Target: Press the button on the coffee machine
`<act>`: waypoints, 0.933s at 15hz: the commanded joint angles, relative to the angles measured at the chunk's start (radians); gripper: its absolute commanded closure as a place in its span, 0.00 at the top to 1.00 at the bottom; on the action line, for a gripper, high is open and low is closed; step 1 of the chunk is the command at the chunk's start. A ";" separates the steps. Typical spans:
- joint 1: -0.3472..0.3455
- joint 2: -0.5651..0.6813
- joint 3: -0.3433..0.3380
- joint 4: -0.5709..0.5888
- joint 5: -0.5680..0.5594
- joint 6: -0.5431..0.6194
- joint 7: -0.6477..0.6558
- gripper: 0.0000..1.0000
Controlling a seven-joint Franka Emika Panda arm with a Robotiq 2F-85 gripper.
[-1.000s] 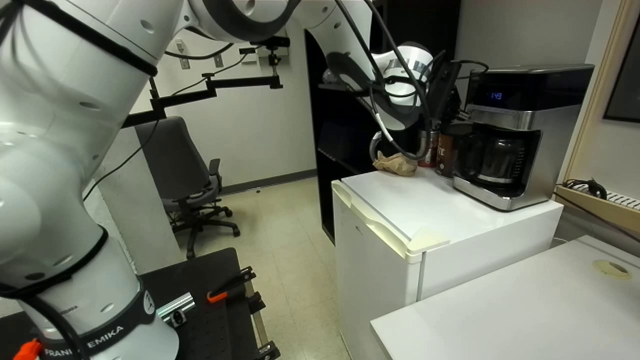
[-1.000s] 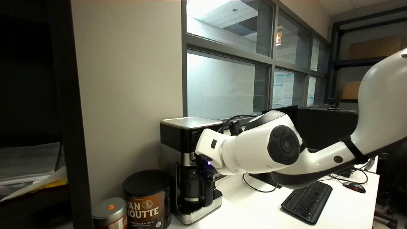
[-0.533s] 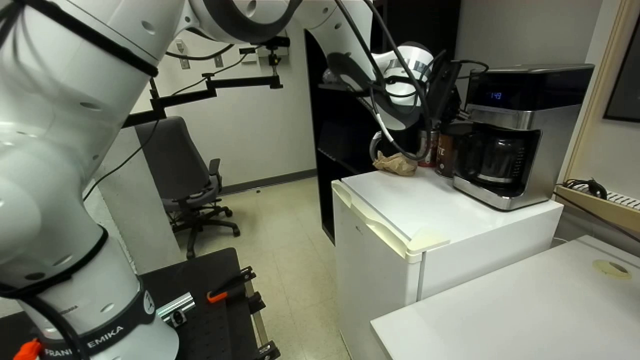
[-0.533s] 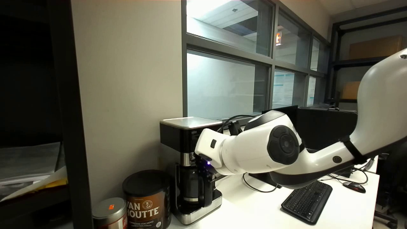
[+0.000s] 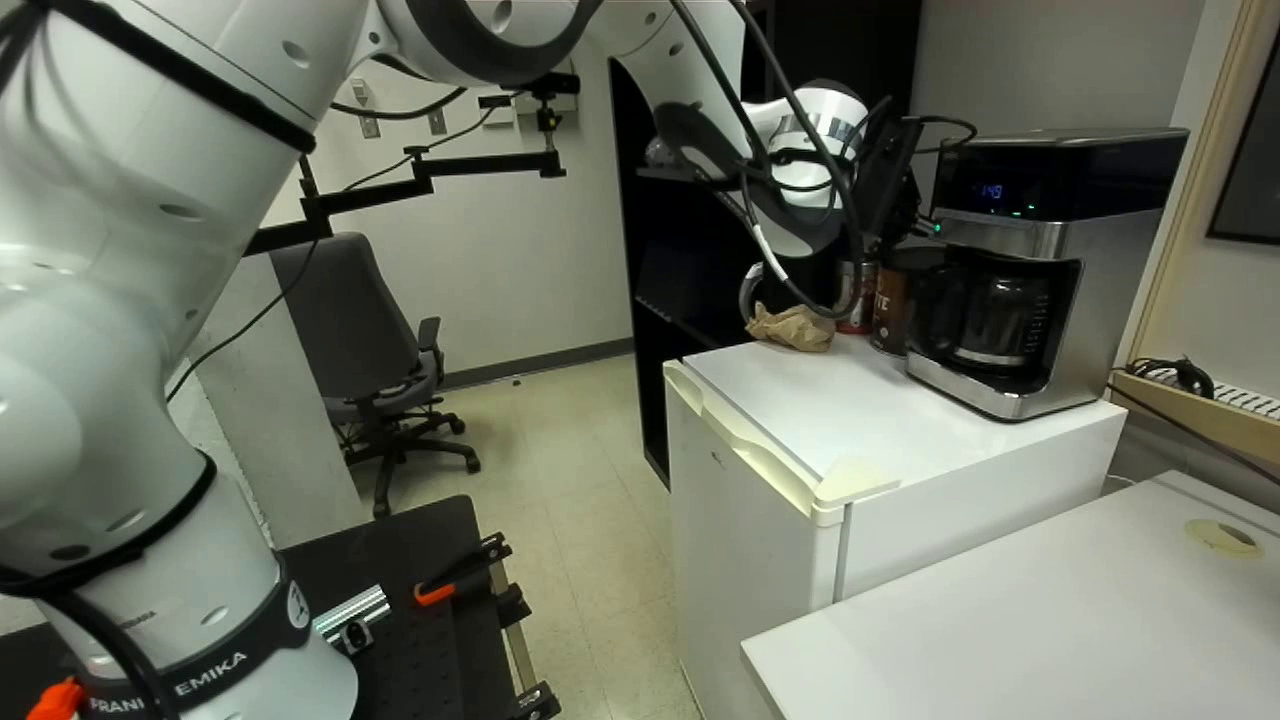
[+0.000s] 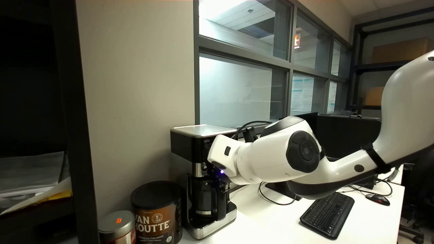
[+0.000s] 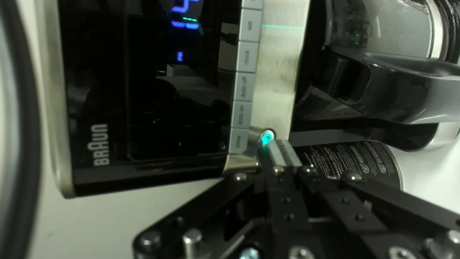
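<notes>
Coffee machine is faced by the clenched gripper, set just beside the lit button; contact is unconfirmed. Cans and paper are noted left of the machine, on the same fridge; its front is partly screened by the arm in an exterior view.

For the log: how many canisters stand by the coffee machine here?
2: in an exterior view, the brown Van Houtte canister stands next to the coffee machine, between it and the silver-lidded canister. More may be hidden behind them.
</notes>
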 commanded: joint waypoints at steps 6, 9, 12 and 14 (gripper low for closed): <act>-0.011 -0.040 -0.004 -0.031 -0.029 0.049 0.025 0.00; -0.018 -0.068 -0.004 -0.076 -0.026 0.053 0.032 0.00; -0.025 -0.090 -0.004 -0.111 -0.027 0.062 0.034 0.00; -0.027 -0.104 -0.003 -0.133 -0.029 0.070 0.041 0.00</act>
